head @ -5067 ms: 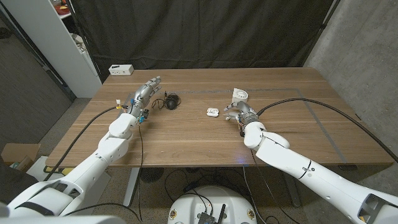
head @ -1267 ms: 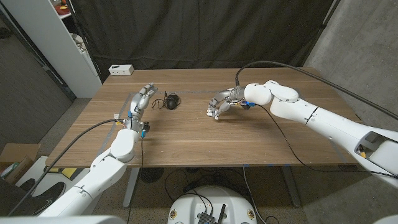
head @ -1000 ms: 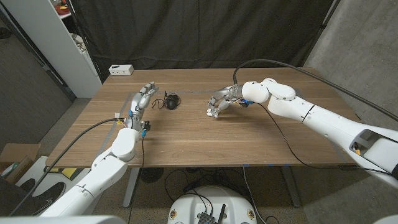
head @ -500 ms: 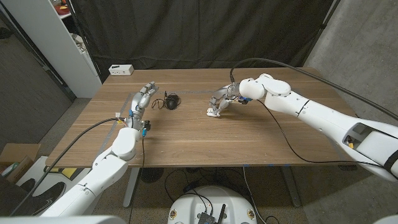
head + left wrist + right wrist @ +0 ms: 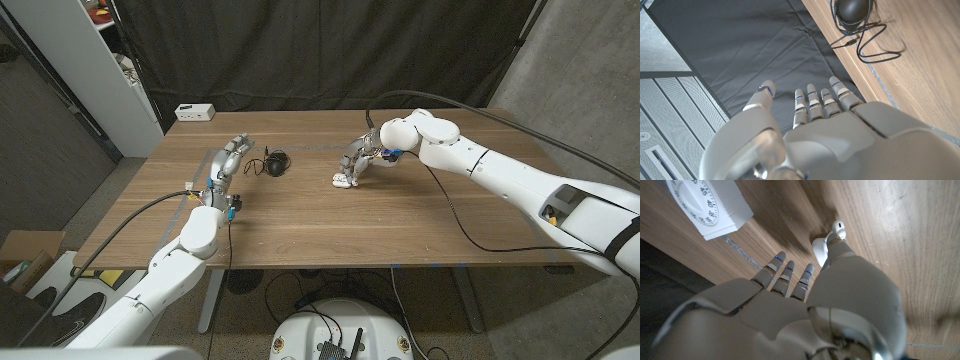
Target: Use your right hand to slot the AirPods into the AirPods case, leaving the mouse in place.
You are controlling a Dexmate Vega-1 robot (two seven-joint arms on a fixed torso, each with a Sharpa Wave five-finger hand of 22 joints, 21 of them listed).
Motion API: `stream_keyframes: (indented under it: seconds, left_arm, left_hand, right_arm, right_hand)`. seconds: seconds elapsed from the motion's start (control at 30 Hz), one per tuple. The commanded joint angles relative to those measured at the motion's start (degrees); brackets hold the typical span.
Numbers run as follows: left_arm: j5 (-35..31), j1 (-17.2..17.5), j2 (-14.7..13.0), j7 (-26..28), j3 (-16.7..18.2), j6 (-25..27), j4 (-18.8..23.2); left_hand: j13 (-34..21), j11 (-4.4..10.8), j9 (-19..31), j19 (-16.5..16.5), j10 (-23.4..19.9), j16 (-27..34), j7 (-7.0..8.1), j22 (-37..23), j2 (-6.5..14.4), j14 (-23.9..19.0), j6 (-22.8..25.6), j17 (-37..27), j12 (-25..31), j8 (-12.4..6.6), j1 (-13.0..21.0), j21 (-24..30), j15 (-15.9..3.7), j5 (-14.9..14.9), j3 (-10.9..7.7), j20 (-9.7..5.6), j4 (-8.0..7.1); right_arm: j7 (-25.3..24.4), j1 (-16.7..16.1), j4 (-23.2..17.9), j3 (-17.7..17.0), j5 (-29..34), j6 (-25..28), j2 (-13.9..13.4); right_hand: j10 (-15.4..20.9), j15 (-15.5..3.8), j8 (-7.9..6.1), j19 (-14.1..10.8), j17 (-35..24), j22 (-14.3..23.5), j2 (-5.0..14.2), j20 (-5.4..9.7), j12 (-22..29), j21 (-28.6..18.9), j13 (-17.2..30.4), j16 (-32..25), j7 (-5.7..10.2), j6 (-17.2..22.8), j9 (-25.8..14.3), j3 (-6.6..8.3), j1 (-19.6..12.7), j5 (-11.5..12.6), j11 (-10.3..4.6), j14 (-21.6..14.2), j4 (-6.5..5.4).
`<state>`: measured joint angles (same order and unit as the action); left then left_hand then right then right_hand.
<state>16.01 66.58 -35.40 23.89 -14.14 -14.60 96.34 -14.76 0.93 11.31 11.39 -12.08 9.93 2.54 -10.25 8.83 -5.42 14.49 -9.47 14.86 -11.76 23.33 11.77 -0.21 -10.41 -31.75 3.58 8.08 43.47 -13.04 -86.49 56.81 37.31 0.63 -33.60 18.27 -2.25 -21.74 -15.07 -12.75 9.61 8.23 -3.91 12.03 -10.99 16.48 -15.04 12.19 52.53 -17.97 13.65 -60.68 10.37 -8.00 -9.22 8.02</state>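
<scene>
Fingers (image 5: 236, 146) of our left hand (image 5: 226, 160) lie straight and slightly apart, holding nothing; the hand hovers above the counter (image 5: 300, 215) just left of the mouse (image 5: 277, 160), fingertips pointing toward the far edge. From the left wrist we see those fingers (image 5: 810, 102) reaching past the counter's edge, with the mouse (image 5: 852, 7) and its looped cable (image 5: 867, 42) off to one side, untouched.

Right of the mouse, near the counter's middle, our right hand (image 5: 357, 160) is bent down from a raised wrist, the arm coming in high from the right. Its fingers (image 5: 350, 168) curl down onto the white AirPods case (image 5: 343, 181). From the right wrist, one finger (image 5: 837, 247) touches an AirPod (image 5: 838, 228) sitting at the case (image 5: 819, 250), while the other fingers (image 5: 785, 275) are held straight and close together, away from it. We cannot tell whether the earbud is pinched or only pressed. A white timer (image 5: 710, 205) lies beyond the case, well right of the mouse.
</scene>
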Motion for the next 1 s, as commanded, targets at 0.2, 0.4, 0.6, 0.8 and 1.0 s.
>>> stream_keyframes:
  seconds: [0.2, 0.4, 0.6, 0.8, 1.0]
  left_arm:
    - [0.83, -2.08, 0.56, -1.31, -0.99, -0.79, -2.72]
    - [1.06, -3.02, 0.74, -1.63, -1.37, -0.84, -3.71]
    - [1.22, -3.51, 0.51, -1.85, -1.47, -0.75, -3.91]
    - [0.95, -4.46, 0.37, -1.88, -1.57, -0.80, -4.34]
    - [0.79, -6.20, 0.30, -2.80, -1.95, -1.37, -5.85]
  left_hand:
    - [-0.15, 0.18, 0.30, -0.17, -0.04, 0.26, 0.09, -0.21, -0.33, -0.05, 0.15, -0.11, -0.12, 0.24, 0.50, -0.03, -0.30, -0.51, 0.11, 0.28, -0.03]
    - [-0.16, 0.12, 0.30, -0.18, -0.04, 0.27, 0.15, -0.21, -0.29, -0.07, 0.21, -0.11, -0.13, 0.22, 0.51, -0.03, -0.41, -0.52, 0.18, 0.26, -0.03]
    - [-0.18, 0.05, 0.30, -0.22, -0.04, 0.27, 0.06, -0.21, -0.29, -0.08, 0.16, -0.11, -0.13, 0.25, 0.52, -0.04, -0.34, -0.53, 0.26, 0.37, -0.03]
    - [-0.19, 0.12, 0.31, -0.16, -0.14, 0.30, 0.12, -0.22, -0.26, -0.18, 0.34, -0.11, -0.10, 0.20, 0.54, -0.01, -0.41, -0.55, 0.32, 0.44, -0.03]
    - [-0.19, 0.40, 0.30, -0.01, -0.23, 0.31, 0.23, -0.22, -0.24, -0.25, 0.33, -0.11, -0.09, 0.21, 0.58, 0.05, -0.56, -0.56, 0.34, 0.33, 0.00]
  right_arm:
    - [5.25, 3.58, 5.40, 1.14, -5.82, 1.98, 2.84]
    - [5.14, 4.71, 8.67, 1.88, -8.04, 1.93, 4.08]
    - [5.98, 4.40, 6.39, 1.60, -9.32, 5.39, 2.73]
    - [4.91, -0.67, -7.14, -2.57, -10.83, 17.50, -2.20]
    - [0.28, -7.75, -19.78, -8.03, -14.37, 29.54, -6.32]
  right_hand:
    - [-0.58, -5.06, 0.34, 0.15, -0.11, 0.09, 0.52, -0.67, -0.29, 0.18, -0.13, 0.18, 0.08, -0.63, -0.31, -0.23, 0.28, -0.08, -0.04, 0.35, -0.25]
    - [-0.64, -5.25, 0.35, 0.12, -0.16, 0.09, 0.77, -0.58, -0.24, 0.15, -0.19, 0.13, 0.10, -0.59, -0.44, -0.34, 0.75, -0.11, -0.17, 0.34, -0.57]
    - [-0.81, -5.10, 0.81, -0.06, -0.05, 0.09, 0.53, -0.83, -0.18, 0.08, -0.33, 0.16, 0.03, -1.29, -0.48, -0.41, 0.79, -0.11, 0.47, 0.32, -0.34]
    - [-2.00, -2.84, 2.67, -0.94, 0.55, 0.10, -2.33, -1.93, -0.21, -0.10, -0.76, 0.63, -1.21, -6.60, -1.76, -2.20, 2.64, 0.06, 3.98, 0.21, -0.20]
    - [-2.14, -1.18, 3.63, -2.24, 0.67, 0.13, -3.92, -2.88, -0.01, -0.33, -0.99, 0.63, -3.47, -10.07, -2.91, -3.94, 5.77, 0.14, 6.21, -0.60, -1.12]
